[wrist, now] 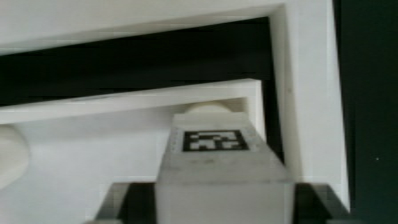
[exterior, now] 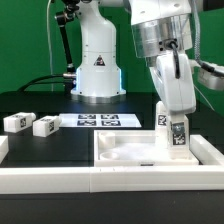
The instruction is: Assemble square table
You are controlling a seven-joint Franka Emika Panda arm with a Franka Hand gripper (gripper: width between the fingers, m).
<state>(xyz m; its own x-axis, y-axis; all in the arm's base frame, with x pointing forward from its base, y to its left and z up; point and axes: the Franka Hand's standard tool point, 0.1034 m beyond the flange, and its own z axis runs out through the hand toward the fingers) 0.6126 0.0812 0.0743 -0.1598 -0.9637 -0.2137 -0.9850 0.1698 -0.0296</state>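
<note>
The white square slab (exterior: 140,150) lies at the front of the black table, against the long white rail (exterior: 110,178). My gripper (exterior: 178,148) is shut on a short white tagged leg (exterior: 178,135) and holds it upright over the slab's corner on the exterior view's right. In the wrist view the leg (wrist: 217,150) runs out from between my fingers (wrist: 128,205) towards the slab's corner (wrist: 214,105). Whether the leg touches the slab I cannot tell. Two more tagged legs (exterior: 16,122) (exterior: 46,125) lie on the table at the exterior view's left.
The marker board (exterior: 100,121) lies flat behind the slab, in front of the arm's white base (exterior: 97,70). Another leg (exterior: 162,115) stands just behind my gripper. A white rail piece (exterior: 3,148) sits at the left edge.
</note>
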